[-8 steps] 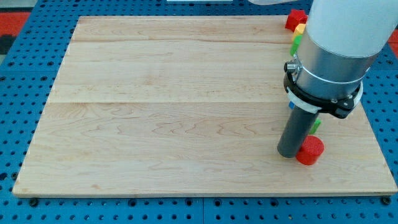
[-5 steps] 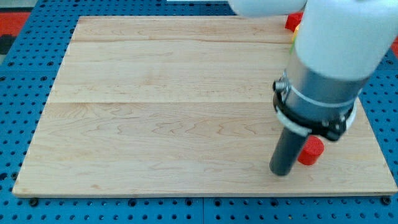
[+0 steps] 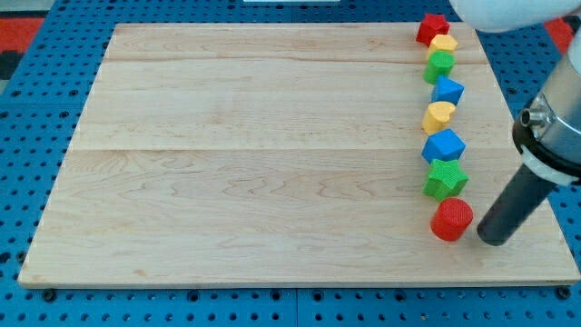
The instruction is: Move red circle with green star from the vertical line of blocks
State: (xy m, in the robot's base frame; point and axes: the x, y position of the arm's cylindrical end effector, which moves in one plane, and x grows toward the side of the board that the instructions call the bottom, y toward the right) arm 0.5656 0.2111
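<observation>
Red circle (image 3: 451, 220) sits at the bottom end of the vertical line, near the tabletop's (image 3: 254, 163) right edge and lower corner. Green star (image 3: 444, 179) is directly above it, touching or nearly so; contact can't be confirmed.

Tip (image 3: 496, 239) is placed just right of the circle, slightly lower in the view, with a narrow gap showing. No contact yet.

Risks, as judged:
- A push toward the view's left from this low contact point would likely take the circle only; the star sits higher and could be left behind.
- An off-centre hit on the round circle could let it slip around the rod, upward or downward.
- If the push is angled upward to catch the star, the blue block (image 3: 443, 145) above it could be dragged along and the line disturbed.
- Little room remains toward the bottom edge; a downward deflection could send the circle off.

Pose: rod is tilted in the view, upper end leaning right, arm body entering from the upper right. End effector is a bare rod, no jaws; nothing is held.
</observation>
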